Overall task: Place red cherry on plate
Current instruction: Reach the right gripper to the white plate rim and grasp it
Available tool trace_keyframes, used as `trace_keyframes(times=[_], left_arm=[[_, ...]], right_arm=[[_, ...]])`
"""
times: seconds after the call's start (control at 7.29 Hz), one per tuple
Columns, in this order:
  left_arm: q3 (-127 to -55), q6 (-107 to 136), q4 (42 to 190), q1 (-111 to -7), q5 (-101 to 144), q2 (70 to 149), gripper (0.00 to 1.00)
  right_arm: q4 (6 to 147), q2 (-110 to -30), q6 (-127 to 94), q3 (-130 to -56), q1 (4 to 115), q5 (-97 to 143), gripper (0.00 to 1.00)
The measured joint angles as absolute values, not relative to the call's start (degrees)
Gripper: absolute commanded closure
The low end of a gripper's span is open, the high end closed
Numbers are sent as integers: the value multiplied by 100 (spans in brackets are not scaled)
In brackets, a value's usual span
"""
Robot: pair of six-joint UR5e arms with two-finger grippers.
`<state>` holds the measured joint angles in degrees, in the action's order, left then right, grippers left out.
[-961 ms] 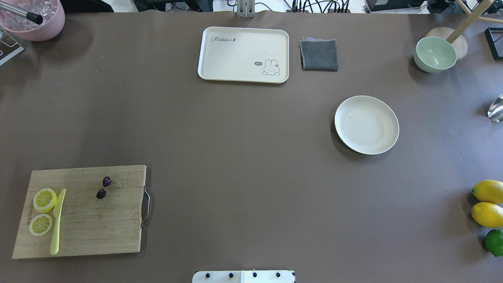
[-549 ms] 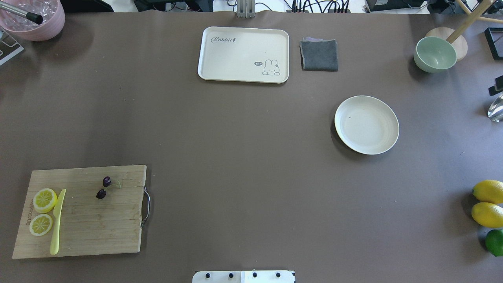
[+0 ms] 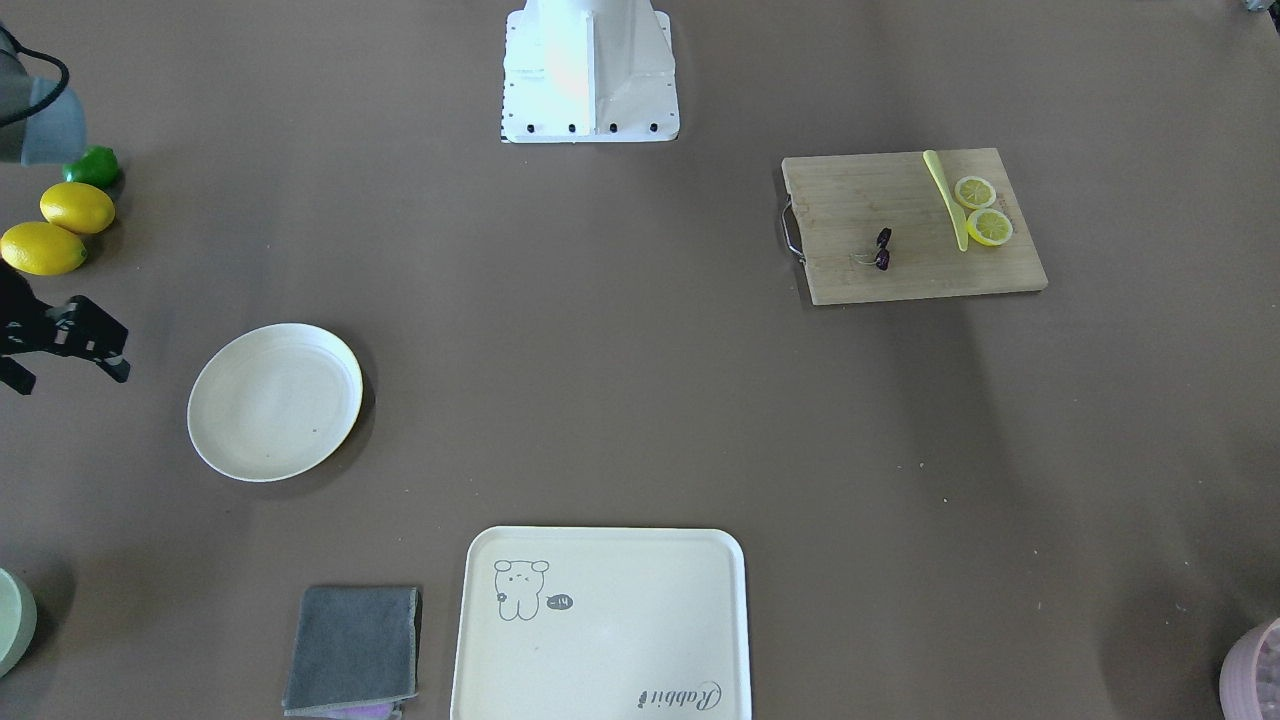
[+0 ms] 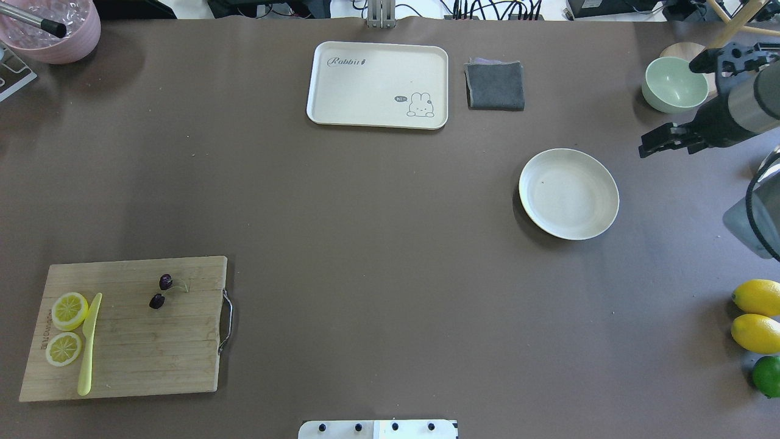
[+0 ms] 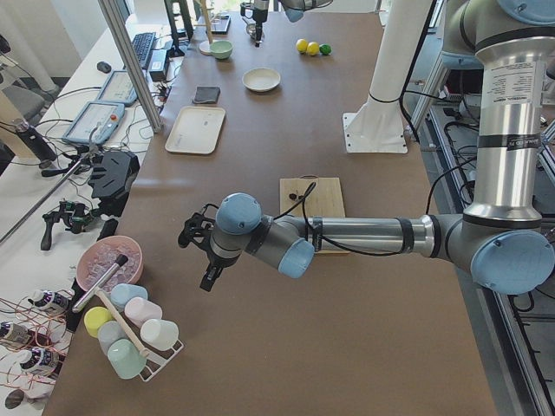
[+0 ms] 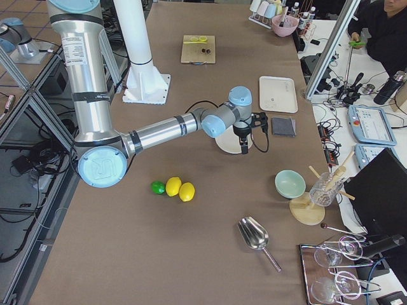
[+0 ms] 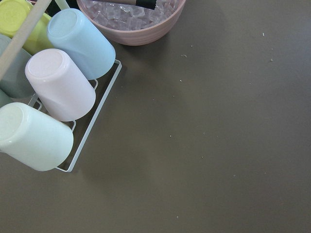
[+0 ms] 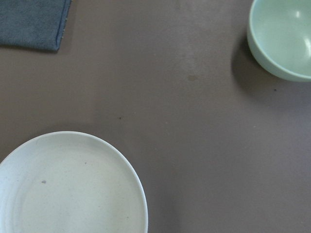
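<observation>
Seen from overhead, the red cherry [image 4: 161,291] lies on a cutting board [image 4: 134,347] at the worktop's [image 4: 378,244] eight o'clock. The right end effector [image 4: 667,137], released, hovers at the plate's [image 4: 568,194] two o'clock. The left end effector's [image 5: 201,256] state cannot be told.

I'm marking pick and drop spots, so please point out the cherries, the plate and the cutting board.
cherries [image 4: 156,300], overhead view, on the lower fruit
plate [image 4: 568,194], overhead view, on its bare middle
cutting board [image 4: 140,347], overhead view, on bare wood
</observation>
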<state>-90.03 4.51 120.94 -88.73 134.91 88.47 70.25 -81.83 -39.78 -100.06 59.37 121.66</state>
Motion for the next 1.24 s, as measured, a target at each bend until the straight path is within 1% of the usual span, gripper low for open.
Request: trace_keyframes(times=[0.14, 0.55, 0.69, 0.82, 0.96, 1.24], left_arm=[[-8970, 599, 12152, -8853, 13502, 8904, 2], [-8938, 1188, 12268, -8778, 13504, 9032, 2], [-8914, 1248, 12351, -8775, 13497, 9039, 2], [-8909, 1275, 12393, -8773, 13497, 9046, 2], [-8912, 1284, 12410, -8772, 13503, 9048, 2], [-8916, 1278, 12418, -8772, 13514, 9033, 2]], right_arm=[[6743, -8129, -4166, -9832, 5684, 12043, 0], [5600, -8155, -4742, -8996, 5241, 11819, 1], [5435, -8142, -4882, -8822, 5076, 11696, 29], [5370, -8115, -4965, -8741, 4956, 11602, 71], [5347, -8095, -5018, -8735, 4905, 11572, 99], [5338, -8081, -5049, -8784, 4904, 11589, 100]])
